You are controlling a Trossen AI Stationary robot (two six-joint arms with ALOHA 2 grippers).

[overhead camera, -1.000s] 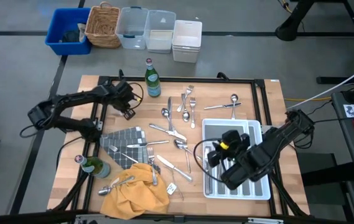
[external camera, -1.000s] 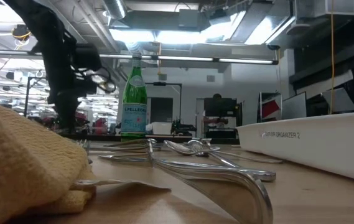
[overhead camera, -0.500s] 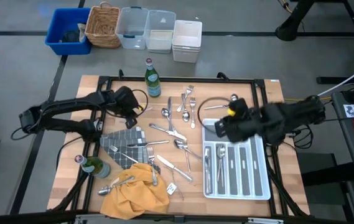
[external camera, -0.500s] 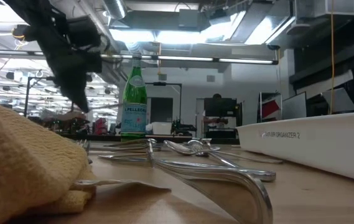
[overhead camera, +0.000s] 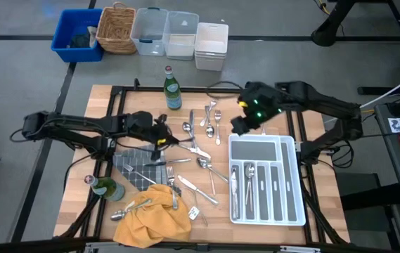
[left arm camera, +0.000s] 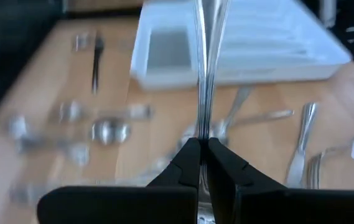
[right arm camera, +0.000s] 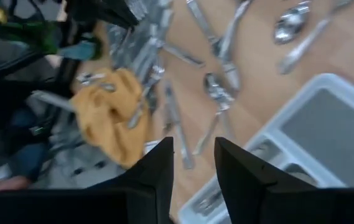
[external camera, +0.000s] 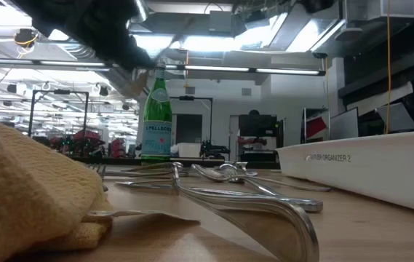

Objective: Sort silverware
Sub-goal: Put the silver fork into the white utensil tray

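Note:
Several forks, knives and spoons (overhead camera: 201, 144) lie loose on the wooden table, and a few lie in the white divided tray (overhead camera: 266, 179). My left gripper (overhead camera: 164, 139) is above the table left of the loose pieces, shut on one slim silver piece (left arm camera: 206, 74). I cannot tell which kind of piece it is. My right gripper (overhead camera: 242, 124) hangs open and empty above the tray's far left corner. Its fingers (right arm camera: 153, 171) show apart in the right wrist view. My left gripper pinches one end (left arm camera: 204, 134) of the slim silver piece between its two fingertips. The piece runs straight on from the fingers, along their line, toward the tray. It shows edge-on; whether its far end is clear of the table I cannot tell.
A yellow cloth (overhead camera: 150, 214) and a grey checked cloth (overhead camera: 140, 165) lie at the near left with silverware on them. One green bottle (overhead camera: 173, 88) stands at the far edge and another (overhead camera: 108, 188) at the near left. Bins and a basket (overhead camera: 115, 28) stand beyond the table.
My right gripper has swung from high over the tray's middle toward the far edge, to the tray's far left corner. My left gripper has moved toward the table's right and near edges, over the loose silverware.

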